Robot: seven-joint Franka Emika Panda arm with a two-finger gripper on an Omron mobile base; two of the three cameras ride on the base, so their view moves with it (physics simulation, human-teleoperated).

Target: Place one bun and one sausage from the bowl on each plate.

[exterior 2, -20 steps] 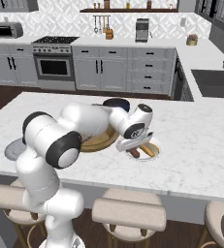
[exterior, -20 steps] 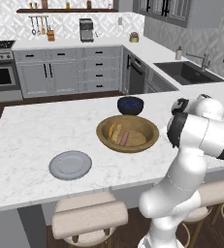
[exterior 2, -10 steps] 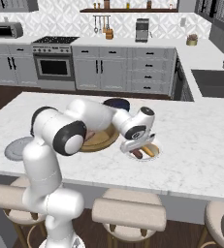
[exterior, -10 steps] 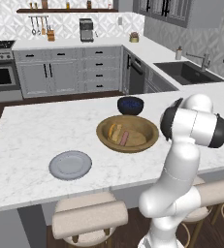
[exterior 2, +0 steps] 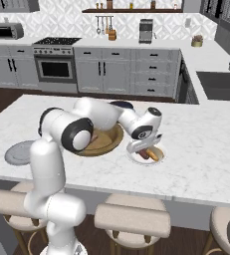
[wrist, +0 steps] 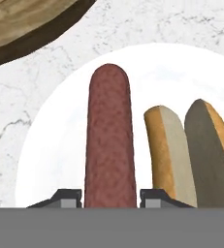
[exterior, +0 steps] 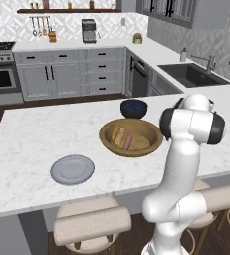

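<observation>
My gripper [exterior 2: 143,145] hangs low over the glossy white plate [exterior 2: 160,160], shut on a reddish-brown sausage [wrist: 108,140] that lies lengthwise between the fingertips. On the white plate [wrist: 55,145], just right of the sausage, lies a split bun [wrist: 181,150]. The brown wooden bowl [exterior: 131,149] sits mid-counter with a bun [exterior: 117,135] and a sausage [exterior: 128,142] inside; its rim [wrist: 26,29] shows at the hand view's upper left. To the left, on the counter, the matte grey plate [exterior: 72,169] lies bare. In the left base view my own arm hides the white plate and the gripper.
A small dark blue bowl [exterior: 134,107] stands just behind the wooden bowl. Stools [exterior 2: 131,219] line the counter's near edge. A sink [exterior: 188,74] is set in the far right counter, and open marble lies right of the white plate.
The hand has shifted slightly right over the white plate while the arm's elbow swung round. The sausage stays in the grip; bowl and plates have not moved.
</observation>
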